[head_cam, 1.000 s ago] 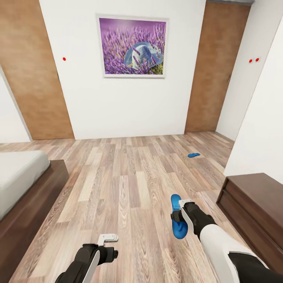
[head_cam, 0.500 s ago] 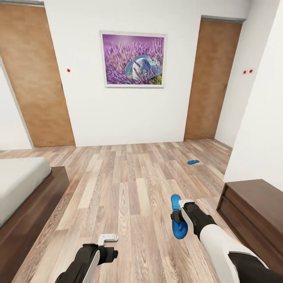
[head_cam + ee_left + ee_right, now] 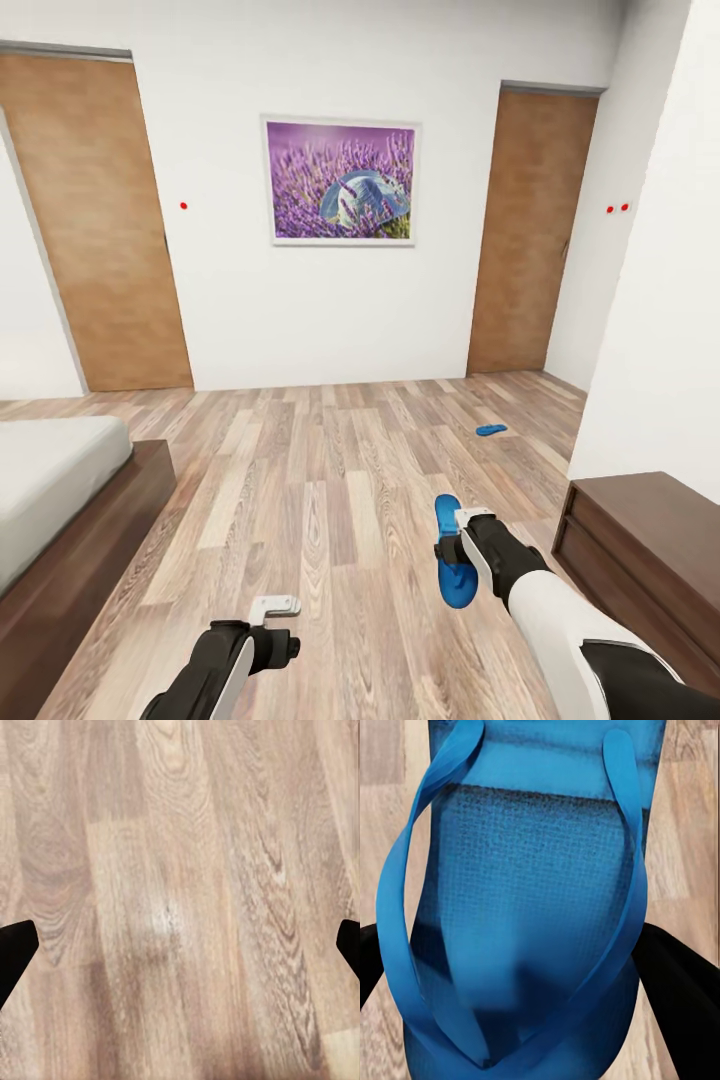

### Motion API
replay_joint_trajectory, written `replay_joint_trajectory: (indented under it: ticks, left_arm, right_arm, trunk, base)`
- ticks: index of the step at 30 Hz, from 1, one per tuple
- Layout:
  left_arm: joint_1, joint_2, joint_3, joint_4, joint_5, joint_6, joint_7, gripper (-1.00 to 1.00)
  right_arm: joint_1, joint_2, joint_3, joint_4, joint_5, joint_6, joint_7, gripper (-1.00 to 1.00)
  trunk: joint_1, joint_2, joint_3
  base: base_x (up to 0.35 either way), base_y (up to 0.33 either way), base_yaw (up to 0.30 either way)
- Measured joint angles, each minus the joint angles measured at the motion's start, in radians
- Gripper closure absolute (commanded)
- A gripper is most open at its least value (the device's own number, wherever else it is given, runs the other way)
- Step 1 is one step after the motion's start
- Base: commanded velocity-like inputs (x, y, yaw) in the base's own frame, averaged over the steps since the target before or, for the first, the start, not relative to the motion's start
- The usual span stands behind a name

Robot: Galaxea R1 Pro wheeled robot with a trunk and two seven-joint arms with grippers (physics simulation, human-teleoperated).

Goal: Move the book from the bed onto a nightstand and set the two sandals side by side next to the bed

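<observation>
My right gripper (image 3: 452, 552) is shut on a blue sandal (image 3: 449, 570), holding it above the wood floor; in the right wrist view the sandal (image 3: 532, 907) and its straps sit between the dark fingers (image 3: 682, 997). The other blue sandal (image 3: 491, 430) lies on the floor far ahead, near the right-hand door. The bed (image 3: 50, 480), off-white mattress on a dark wood frame, is at the left. My left gripper (image 3: 275, 607) hangs open over bare floor, its tips wide apart in the left wrist view (image 3: 180, 952). The book is out of view.
A low dark-brown cabinet (image 3: 650, 530) with drawer fronts stands at the right against a white wall; I cannot tell whether it is the nightstand. Two brown doors (image 3: 525, 230) and a lavender picture (image 3: 342, 180) are on the far wall. Wood floor (image 3: 330, 470) lies between bed and cabinet.
The whole picture has shifted downward and the far wall looks farther off, so the camera has moved. Both arms keep their places and the right gripper still holds the sandal.
</observation>
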Motion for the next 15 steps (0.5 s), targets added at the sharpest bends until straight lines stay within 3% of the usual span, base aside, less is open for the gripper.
replay_joint_trajectory:
  ticks: [15]
  left_arm:
    - [0.0,-0.001,0.0,0.001,-0.001,0.0,0.0,-1.0]
  right_arm:
    - [0.0,0.0,0.0,0.001,0.0,0.0,0.0,1.0]
  trunk:
    - [-0.007,0.004,0.058]
  base:
    - [0.0,0.0,0.0]
